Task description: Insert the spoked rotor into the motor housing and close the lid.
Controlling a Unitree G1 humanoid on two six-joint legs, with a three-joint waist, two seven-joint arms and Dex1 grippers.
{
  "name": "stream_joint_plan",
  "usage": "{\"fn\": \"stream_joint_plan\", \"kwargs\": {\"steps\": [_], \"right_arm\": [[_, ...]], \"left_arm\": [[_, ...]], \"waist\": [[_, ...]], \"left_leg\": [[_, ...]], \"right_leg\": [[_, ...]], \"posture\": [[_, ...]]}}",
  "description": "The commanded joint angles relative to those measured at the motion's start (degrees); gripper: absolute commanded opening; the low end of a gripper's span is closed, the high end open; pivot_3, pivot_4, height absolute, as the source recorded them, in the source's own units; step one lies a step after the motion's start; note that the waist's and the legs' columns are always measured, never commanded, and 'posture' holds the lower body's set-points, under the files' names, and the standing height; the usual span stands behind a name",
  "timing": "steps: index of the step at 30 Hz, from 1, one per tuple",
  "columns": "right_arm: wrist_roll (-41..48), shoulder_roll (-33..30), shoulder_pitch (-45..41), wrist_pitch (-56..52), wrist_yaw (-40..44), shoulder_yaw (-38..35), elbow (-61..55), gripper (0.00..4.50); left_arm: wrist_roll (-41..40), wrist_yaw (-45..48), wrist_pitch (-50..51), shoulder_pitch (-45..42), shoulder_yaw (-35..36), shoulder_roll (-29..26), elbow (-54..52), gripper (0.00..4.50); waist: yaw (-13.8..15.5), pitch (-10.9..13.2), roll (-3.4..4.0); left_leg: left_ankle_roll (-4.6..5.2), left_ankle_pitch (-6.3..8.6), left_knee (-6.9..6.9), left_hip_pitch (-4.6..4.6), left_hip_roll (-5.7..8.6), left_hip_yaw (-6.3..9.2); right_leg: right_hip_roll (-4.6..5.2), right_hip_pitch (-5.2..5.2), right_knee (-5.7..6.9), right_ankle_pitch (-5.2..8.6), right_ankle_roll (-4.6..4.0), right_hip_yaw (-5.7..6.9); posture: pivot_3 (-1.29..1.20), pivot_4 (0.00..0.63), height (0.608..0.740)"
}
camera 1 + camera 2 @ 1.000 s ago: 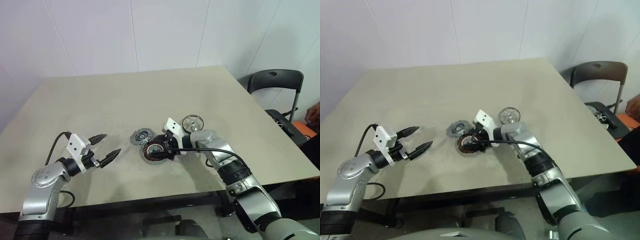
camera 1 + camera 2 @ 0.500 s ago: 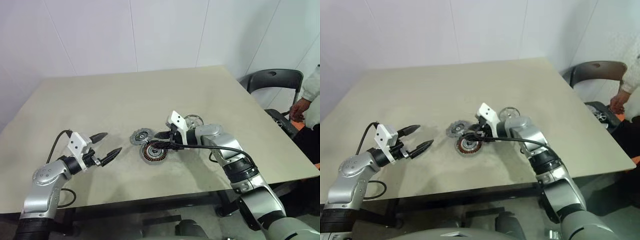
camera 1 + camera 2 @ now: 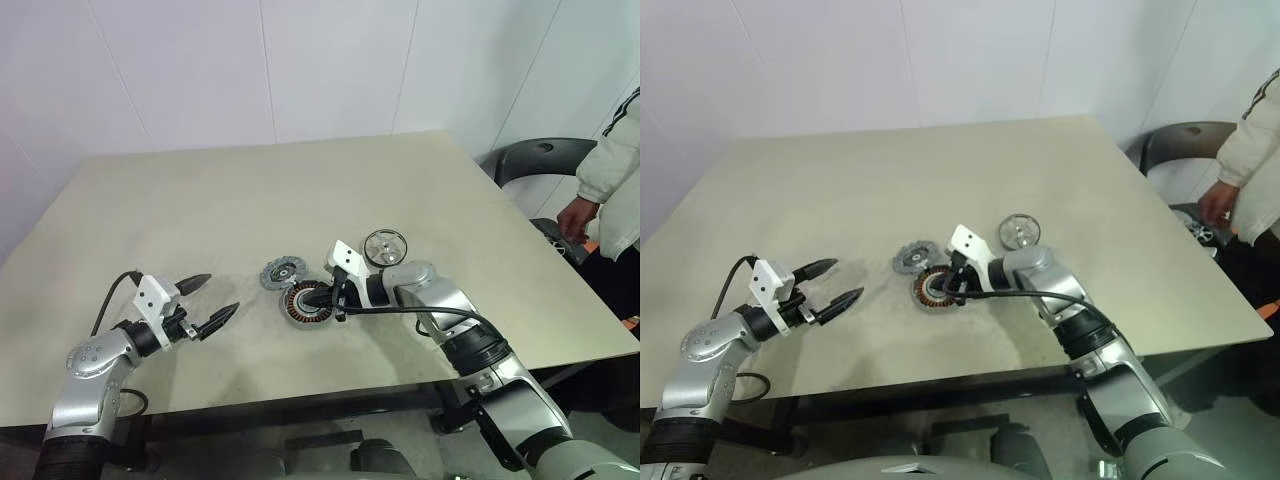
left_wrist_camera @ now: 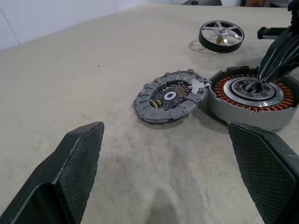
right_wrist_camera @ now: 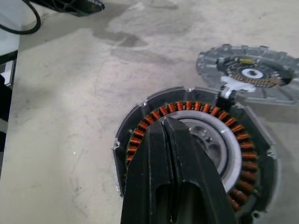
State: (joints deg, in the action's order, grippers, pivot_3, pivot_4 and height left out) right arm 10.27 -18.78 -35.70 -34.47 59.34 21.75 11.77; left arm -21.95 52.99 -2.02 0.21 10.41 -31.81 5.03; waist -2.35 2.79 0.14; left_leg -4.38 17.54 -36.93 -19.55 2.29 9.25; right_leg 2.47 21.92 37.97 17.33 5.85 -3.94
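Fingers of your right gripper (image 3: 333, 304) are pressed flat together with nothing between them, their tips over the pale centre of the housing (image 3: 306, 303); whether they touch it cannot be told. Your left gripper (image 3: 211, 303) has its fingers spread as wide as they go and holds nothing; it hangs over bare tabletop (image 3: 250, 200) near the front edge, towards the left corner, well apart from the parts.

You have the housing lying flat around the middle of the tabletop, a little nearer the front edge than the far one, copper windings facing up in a ring. The lid (image 3: 283, 271) lies flat just beside it on the far-left side, its notched edge touching the housing's rim, a small white piece at the join. The rotor (image 3: 385, 245) lies flat on the tabletop farther towards the right edge, apart from both and beyond your right wrist.

You also have a person (image 3: 612, 170) standing past the right edge, beside a dark chair (image 3: 545, 157).
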Motion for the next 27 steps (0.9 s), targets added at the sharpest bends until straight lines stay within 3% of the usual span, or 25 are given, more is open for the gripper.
{"fn": "stream_joint_plan", "kwargs": {"steps": [1, 10, 27], "right_arm": [[-0.7, 0.6, -1.0, 1.4, -0.8, -0.2, 0.9, 0.04], [-0.4, 1.3, -2.1, 2.8, -3.0, -3.2, 5.9, 0.04], [2.6, 3.1, -1.6, 0.9, -3.4, -6.1, 4.3, 0.04]], "left_arm": [[-0.2, 0.3, -1.5, -0.8, 0.6, -0.2, -0.6, 4.50], [-0.6, -1.0, 0.9, -0.8, 0.4, -0.4, -4.0, 4.50], [-0.8, -2.3, 4.5, -0.9, 0.4, -0.4, -8.0, 4.50]], "waist": [[0.0, 0.0, 0.00], [0.0, 0.0, 0.00], [0.0, 0.0, 0.01]], "left_leg": [[0.00, 0.00, 0.00, 0.00, 0.00, 0.00], [0.00, 0.00, -0.01, 0.01, 0.00, 0.00], [0.00, 0.00, 0.03, -0.01, 0.00, 0.00]], "right_leg": [[0.00, 0.00, 0.00, 0.00, 0.00, 0.00], [0.00, -0.01, 0.00, 0.00, 0.00, 0.00], [-0.01, 0.03, 0.01, 0.00, 0.00, -0.01]], "posture": [[0.00, 0.000, 0.740], [0.00, 0.000, 0.740], [0.00, 0.000, 0.740]]}}
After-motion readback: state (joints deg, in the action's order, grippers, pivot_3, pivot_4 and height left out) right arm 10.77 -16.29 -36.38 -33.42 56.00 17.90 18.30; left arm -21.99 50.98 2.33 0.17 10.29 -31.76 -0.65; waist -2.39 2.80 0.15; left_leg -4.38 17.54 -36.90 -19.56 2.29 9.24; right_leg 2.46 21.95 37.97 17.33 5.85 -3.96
